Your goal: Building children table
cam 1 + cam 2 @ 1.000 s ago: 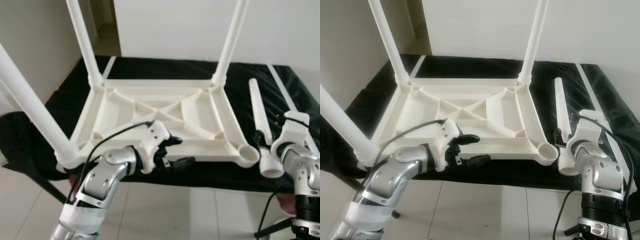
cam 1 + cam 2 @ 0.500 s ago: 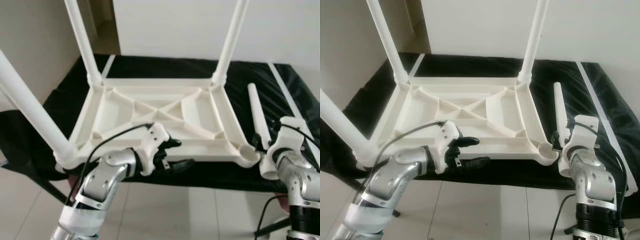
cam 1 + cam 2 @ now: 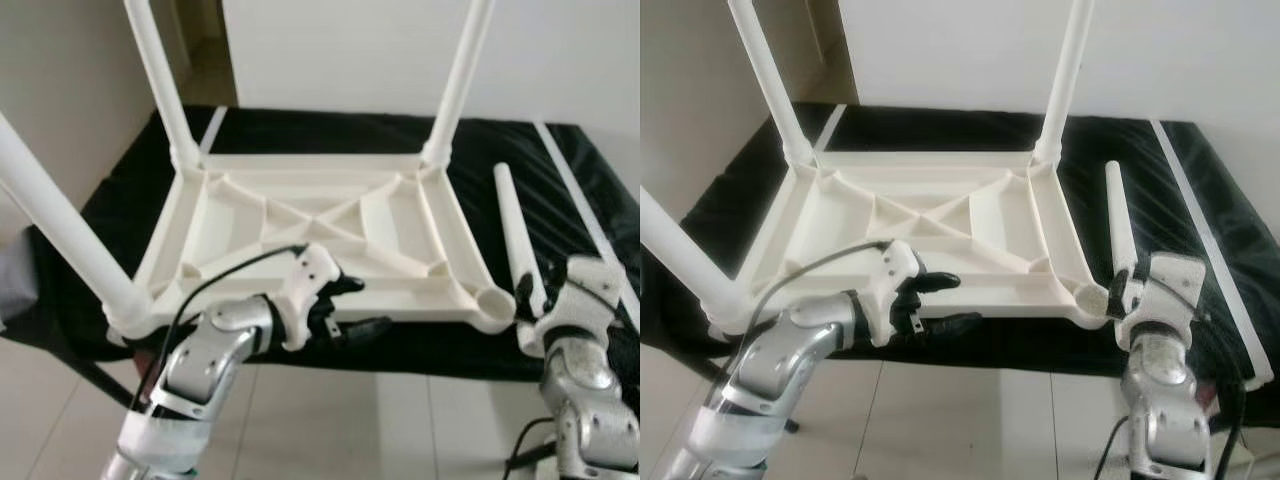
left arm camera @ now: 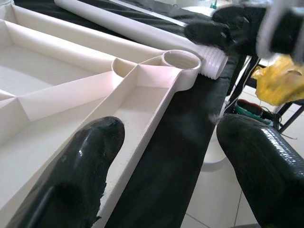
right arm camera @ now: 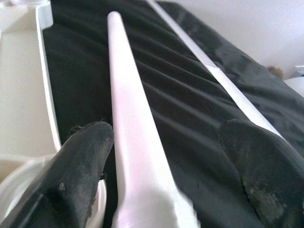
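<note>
three legs fitted: we see the white table frame (image 3: 320, 235) lying upside down on the black cloth (image 3: 340, 135), mid-frame, with three legs (image 3: 455, 80) standing up from its corners; we judge it was flipped so the sockets face up for us.
empty socket: the last open corner socket (image 3: 492, 300) sits at the lower right of the frame, just at the cloth's near edge.
loose leg: the fourth leg (image 3: 515, 235) lies flat on the cloth at the right of the frame, just beside the socket, its threaded end nearest us.
right gripper: our right gripper (image 5: 166, 156) sits at the lower right, fingers spread to either side of the leg's thick end; in the right wrist view the leg runs between them, and we cannot tell whether either finger touches it.
left gripper: our left gripper (image 3: 345, 305) hangs at the lower middle of the frame, fingers spread, one over the frame's near rail and one past the edge, pinching nothing.
arm pose: left arm bent at the elbow and reaching in from the lower left; right arm raised upright below the leg's end.
next: we judge the leg must be gripped, stood up and turned into the socket.
</note>
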`<state>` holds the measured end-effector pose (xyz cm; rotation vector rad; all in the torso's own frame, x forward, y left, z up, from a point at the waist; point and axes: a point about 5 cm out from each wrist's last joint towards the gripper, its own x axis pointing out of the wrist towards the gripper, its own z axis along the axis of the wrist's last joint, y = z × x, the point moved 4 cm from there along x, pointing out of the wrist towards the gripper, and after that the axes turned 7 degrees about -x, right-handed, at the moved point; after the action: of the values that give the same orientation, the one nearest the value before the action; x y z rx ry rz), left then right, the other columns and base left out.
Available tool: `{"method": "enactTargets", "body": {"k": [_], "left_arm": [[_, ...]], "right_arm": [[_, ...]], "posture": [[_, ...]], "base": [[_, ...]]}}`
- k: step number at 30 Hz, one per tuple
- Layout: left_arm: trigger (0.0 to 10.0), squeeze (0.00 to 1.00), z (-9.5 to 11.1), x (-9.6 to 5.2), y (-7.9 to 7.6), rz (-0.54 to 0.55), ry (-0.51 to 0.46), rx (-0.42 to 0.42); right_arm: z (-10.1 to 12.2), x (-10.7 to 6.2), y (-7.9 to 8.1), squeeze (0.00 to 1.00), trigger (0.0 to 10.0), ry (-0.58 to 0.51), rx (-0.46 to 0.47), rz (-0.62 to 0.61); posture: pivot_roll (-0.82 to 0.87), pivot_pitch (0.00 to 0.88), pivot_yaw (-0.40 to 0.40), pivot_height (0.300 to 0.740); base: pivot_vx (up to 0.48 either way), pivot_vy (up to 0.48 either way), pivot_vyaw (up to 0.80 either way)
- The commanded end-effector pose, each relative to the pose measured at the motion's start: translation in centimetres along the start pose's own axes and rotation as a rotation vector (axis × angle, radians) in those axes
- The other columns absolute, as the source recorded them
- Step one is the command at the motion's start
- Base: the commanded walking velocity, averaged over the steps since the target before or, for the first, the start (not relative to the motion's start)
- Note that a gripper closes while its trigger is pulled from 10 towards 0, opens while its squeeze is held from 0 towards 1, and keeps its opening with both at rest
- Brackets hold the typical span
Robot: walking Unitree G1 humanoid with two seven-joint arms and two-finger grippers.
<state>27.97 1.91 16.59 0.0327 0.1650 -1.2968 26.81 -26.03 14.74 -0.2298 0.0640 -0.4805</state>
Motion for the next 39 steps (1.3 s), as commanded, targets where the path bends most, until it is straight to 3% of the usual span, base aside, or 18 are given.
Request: {"method": "enactTargets", "body": {"k": [1,12,13,15,16,22,23,24,25,26,33,39], "left_arm": [[10.0,0.00,-0.1,-0.1,0.3,0.057,-0.006,-0.010],[10.0,0.00,0.2,0.2,0.1,0.043,-0.011,-0.002],[10.0,0.00,0.5,0.3,-0.1,0.036,-0.019,-0.002],[10.0,0.00,0.5,0.3,-0.1,0.036,-0.019,-0.002],[10.0,0.00,0.6,0.3,-0.1,0.036,-0.022,-0.002],[10.0,0.00,0.6,0.4,-0.1,0.031,-0.025,-0.002],[10.0,0.00,0.5,0.3,-0.6,0.001,-0.019,0.005],[10.0,0.00,0.5,0.3,-0.6,0.001,-0.019,0.005],[10.0,0.00,0.4,0.3,-1.0,-0.026,-0.012,0.004],[10.0,0.00,0.2,0.3,-1.4,-0.048,-0.003,-0.003],[10.0,0.00,0.0,0.2,-3.2,-0.154,0.021,-0.013],[10.0,0.00,0.0,0.5,-3.5,-0.151,0.019,-0.002]], "right_arm": [[0.1,-0.5,0.2,0.00,10.0,-0.035,0.004,-0.001],[-1.4,-1.4,0.4,0.00,10.0,-0.041,0.089,0.012],[-1.6,-1.5,0.2,0.19,10.0,-0.047,0.108,0.003],[-1.6,-1.5,0.2,0.19,10.0,-0.047,0.108,0.003],[-1.9,-1.5,-0.1,1.00,10.0,-0.048,0.128,-0.008],[-2.7,-1.8,-0.8,1.00,10.0,-0.079,0.153,-0.031],[-2.9,-1.9,-1.0,0.78,10.0,-0.080,0.152,-0.045],[-2.9,-1.9,-1.0,0.78,10.0,-0.080,0.152,-0.045],[-3.1,-1.9,-1.0,0.30,10.0,-0.081,0.158,-0.044],[-3.2,-1.9,-1.0,0.00,10.0,-0.081,0.149,-0.049],[-4.1,-1.8,-0.8,0.00,10.0,-0.066,0.148,-0.034],[-5.1,-1.4,0.0,0.00,10.0,-0.031,0.219,0.028]], "posture": [[0.00,0.090,0.003,0.740],[-0.01,0.081,0.013,0.740],[-0.01,0.077,0.011,0.740],[-0.01,0.077,0.011,0.740],[-0.01,0.077,0.011,0.740],[-0.01,0.068,0.014,0.740],[-0.01,0.066,0.013,0.740],[-0.01,0.066,0.013,0.740],[-0.02,0.065,0.014,0.740],[-0.01,0.065,0.014,0.740],[-0.01,0.067,0.012,0.740],[-0.01,0.071,0.012,0.740]], "base": [[0.000,0.000,0.00],[0.000,0.000,0.00],[0.000,0.000,0.00],[0.000,0.000,0.00],[0.000,0.000,0.00],[0.000,0.000,0.00],[0.000,0.000,0.00],[0.000,0.000,0.00],[0.000,0.000,0.00],[0.000,0.000,0.00],[0.000,0.000,0.00],[0.000,0.000,0.00]]}}
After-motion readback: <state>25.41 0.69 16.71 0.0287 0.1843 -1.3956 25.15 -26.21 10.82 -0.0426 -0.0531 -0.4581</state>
